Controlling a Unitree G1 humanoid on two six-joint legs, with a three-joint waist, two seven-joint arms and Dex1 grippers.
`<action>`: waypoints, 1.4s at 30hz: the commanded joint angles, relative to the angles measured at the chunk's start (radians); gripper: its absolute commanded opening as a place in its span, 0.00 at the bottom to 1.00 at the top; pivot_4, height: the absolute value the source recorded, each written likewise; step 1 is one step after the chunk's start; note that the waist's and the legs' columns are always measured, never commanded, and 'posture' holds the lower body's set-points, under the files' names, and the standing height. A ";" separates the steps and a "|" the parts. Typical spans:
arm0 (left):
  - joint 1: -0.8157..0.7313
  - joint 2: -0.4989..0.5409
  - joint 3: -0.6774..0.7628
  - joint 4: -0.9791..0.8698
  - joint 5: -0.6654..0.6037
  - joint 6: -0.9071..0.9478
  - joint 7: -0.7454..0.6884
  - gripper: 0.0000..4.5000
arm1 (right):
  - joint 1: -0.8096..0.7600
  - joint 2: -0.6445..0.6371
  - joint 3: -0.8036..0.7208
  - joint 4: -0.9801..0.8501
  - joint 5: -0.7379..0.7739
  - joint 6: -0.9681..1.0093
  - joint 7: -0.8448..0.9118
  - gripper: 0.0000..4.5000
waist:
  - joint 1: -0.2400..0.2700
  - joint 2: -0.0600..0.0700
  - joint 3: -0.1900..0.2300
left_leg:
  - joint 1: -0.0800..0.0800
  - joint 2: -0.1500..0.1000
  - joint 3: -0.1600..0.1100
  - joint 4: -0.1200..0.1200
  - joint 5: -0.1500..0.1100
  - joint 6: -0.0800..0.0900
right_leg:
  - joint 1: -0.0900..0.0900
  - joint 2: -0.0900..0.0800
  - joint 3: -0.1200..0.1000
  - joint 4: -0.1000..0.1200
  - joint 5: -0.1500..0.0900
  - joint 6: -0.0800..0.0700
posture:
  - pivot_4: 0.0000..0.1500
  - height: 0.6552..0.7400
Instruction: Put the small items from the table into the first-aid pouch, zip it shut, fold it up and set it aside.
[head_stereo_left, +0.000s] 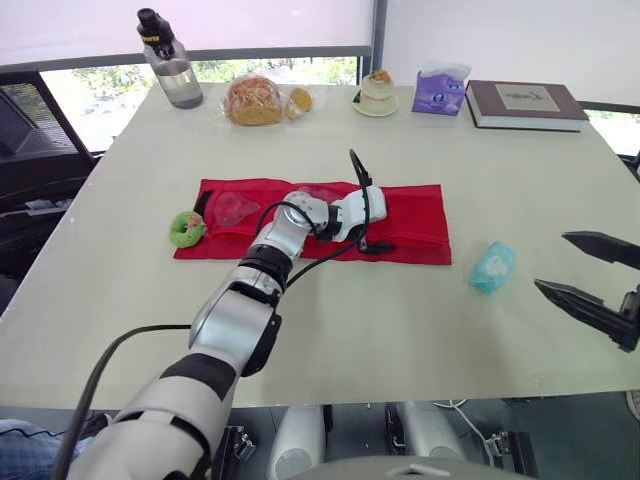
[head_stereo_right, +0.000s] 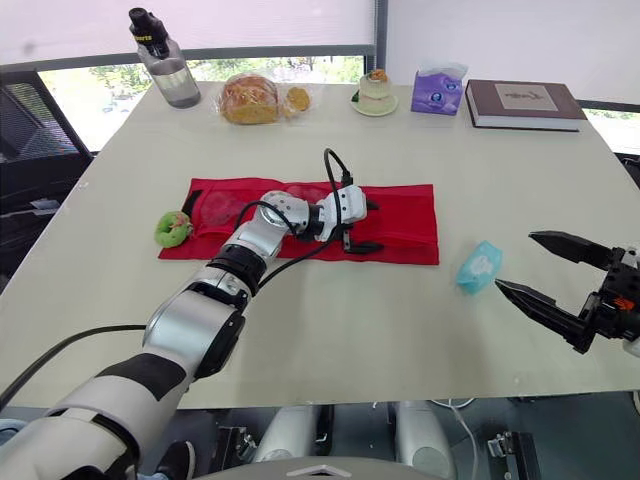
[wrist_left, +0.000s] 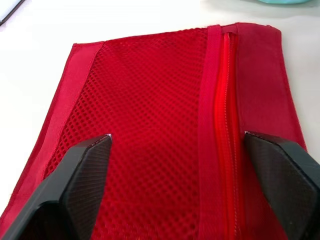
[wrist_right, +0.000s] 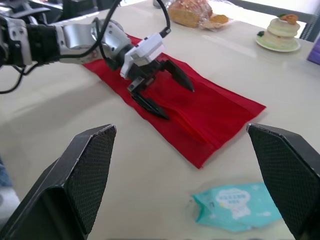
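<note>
The red first-aid pouch (head_stereo_left: 415, 225) lies unfolded flat across the middle of the table. My left gripper (head_stereo_left: 382, 228) hovers low over its right half, open, with one finger on each side of the mesh pocket (wrist_left: 150, 115) and the shut red zipper (wrist_left: 226, 125). A pinkish item (head_stereo_left: 235, 208) shows through the pouch's left pocket. A green roll (head_stereo_left: 186, 228) rests at the pouch's left end. A teal packet (head_stereo_left: 492, 267) lies to the right of the pouch. My right gripper (head_stereo_left: 551, 260) stands open just right of that packet, holding nothing.
Along the far edge stand a water bottle (head_stereo_left: 170, 62), bagged bread (head_stereo_left: 258, 100), a small cake on a plate (head_stereo_left: 377, 92), a purple tissue box (head_stereo_left: 440, 90) and a brown book (head_stereo_left: 525, 104). The bare table (head_stereo_left: 380, 330) stretches toward the near edge.
</note>
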 joint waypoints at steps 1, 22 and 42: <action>-0.026 -0.022 0.012 0.002 -0.004 -0.006 0.022 0.65 | 0.009 0.017 -0.031 -0.032 -0.022 -0.039 -0.015 1.00 | 0.001 0.000 0.000 | 0.000 0.000 0.000 0.000 0.000 0.000 | 0.000 0.000 0.000 0.000 0.000 0.000 | 1.00 1.00; -0.017 -0.065 0.026 -0.040 -0.021 0.021 0.061 0.00 | -0.014 0.100 0.126 0.011 -0.217 -0.071 -0.196 1.00 | -0.001 0.000 0.000 | 0.000 -0.001 0.000 0.000 0.000 0.000 | 0.000 0.000 0.000 0.000 0.000 0.000 | 1.00 1.00; -0.004 -0.126 0.026 -0.088 -0.012 0.083 0.118 0.00 | -0.181 0.540 0.624 0.045 -0.597 0.094 -0.807 1.00 | -0.001 0.001 -0.001 | 0.000 -0.002 0.000 0.000 0.000 0.000 | 0.000 -0.001 0.000 0.001 0.001 -0.002 | 1.00 1.00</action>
